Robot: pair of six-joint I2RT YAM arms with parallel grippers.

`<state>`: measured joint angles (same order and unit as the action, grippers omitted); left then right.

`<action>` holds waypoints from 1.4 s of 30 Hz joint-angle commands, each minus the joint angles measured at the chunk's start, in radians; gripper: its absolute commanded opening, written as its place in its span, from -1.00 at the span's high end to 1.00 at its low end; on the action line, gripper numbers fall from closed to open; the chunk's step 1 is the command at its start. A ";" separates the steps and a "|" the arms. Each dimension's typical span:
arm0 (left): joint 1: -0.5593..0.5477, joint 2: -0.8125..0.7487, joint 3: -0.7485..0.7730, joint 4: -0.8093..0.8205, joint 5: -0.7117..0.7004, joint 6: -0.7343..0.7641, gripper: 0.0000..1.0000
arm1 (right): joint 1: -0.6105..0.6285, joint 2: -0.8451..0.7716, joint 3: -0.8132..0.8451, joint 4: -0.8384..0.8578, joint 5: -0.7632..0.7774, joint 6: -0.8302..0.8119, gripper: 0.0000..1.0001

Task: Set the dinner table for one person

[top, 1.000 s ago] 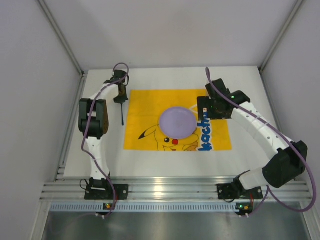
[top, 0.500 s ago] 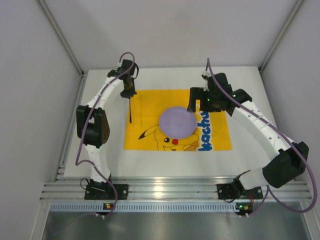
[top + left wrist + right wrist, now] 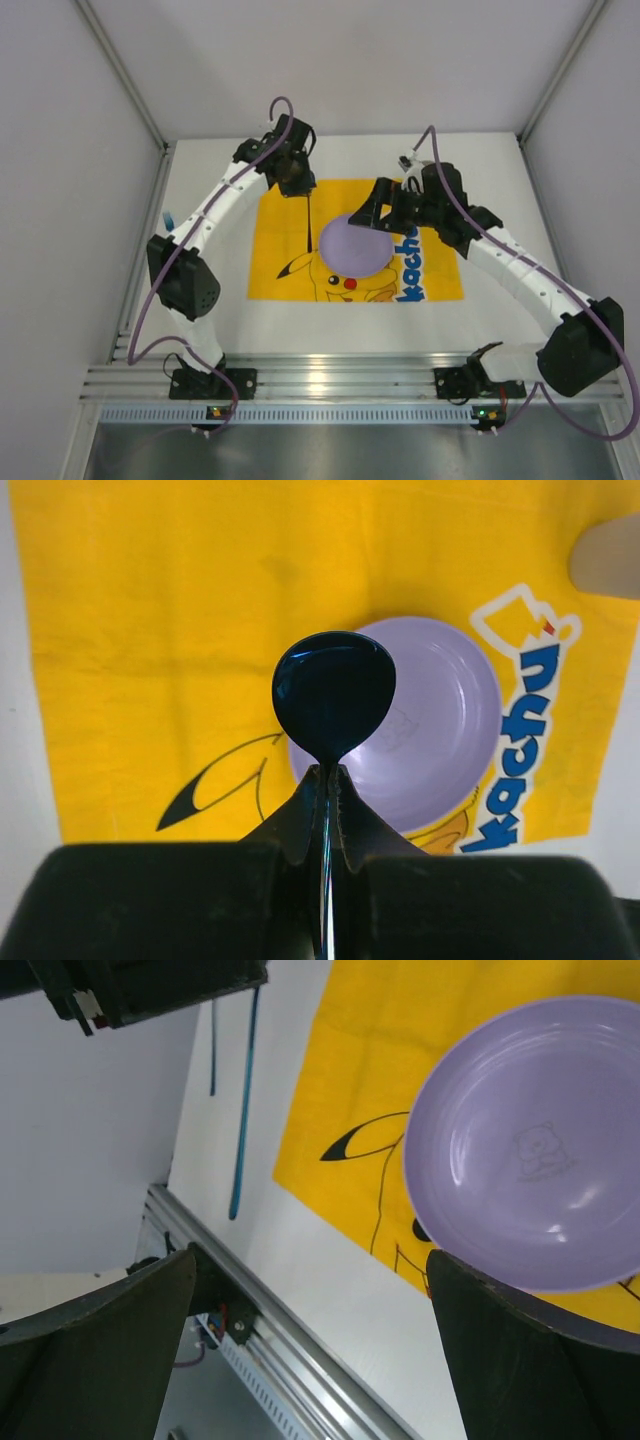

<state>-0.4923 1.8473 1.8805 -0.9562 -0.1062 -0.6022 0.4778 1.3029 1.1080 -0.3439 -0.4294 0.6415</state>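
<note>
While the left fingers (image 3: 295,830) grip a dark spoon (image 3: 333,695) by its handle, bowl hanging beyond their tips, likely for laying beside the purple plate (image 3: 530,1145), the right fingers (image 3: 90,1360) hover spread wide above that plate, the white tabletop (image 3: 350,325) below both.

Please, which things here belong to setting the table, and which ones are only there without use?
Belong: spoon in the left end effector, purple plate, yellow cloth, white dinner table.
Only there: aluminium rail, grey side walls.
</note>
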 commanded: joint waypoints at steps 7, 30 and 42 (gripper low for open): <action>-0.123 -0.062 0.055 0.008 0.077 -0.122 1.00 | 0.030 -0.036 -0.100 0.312 -0.101 0.126 -0.99; -0.166 -0.066 0.072 0.040 0.070 -0.130 1.00 | 0.147 0.104 -0.050 0.237 -0.014 0.052 1.00; 0.024 -0.348 -0.444 0.097 -0.153 0.013 -0.19 | -0.053 -0.094 -0.135 -0.089 0.129 -0.140 1.00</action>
<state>-0.5663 1.6348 1.5482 -0.8989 -0.1829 -0.6418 0.4778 1.2785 1.0161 -0.3340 -0.3656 0.5911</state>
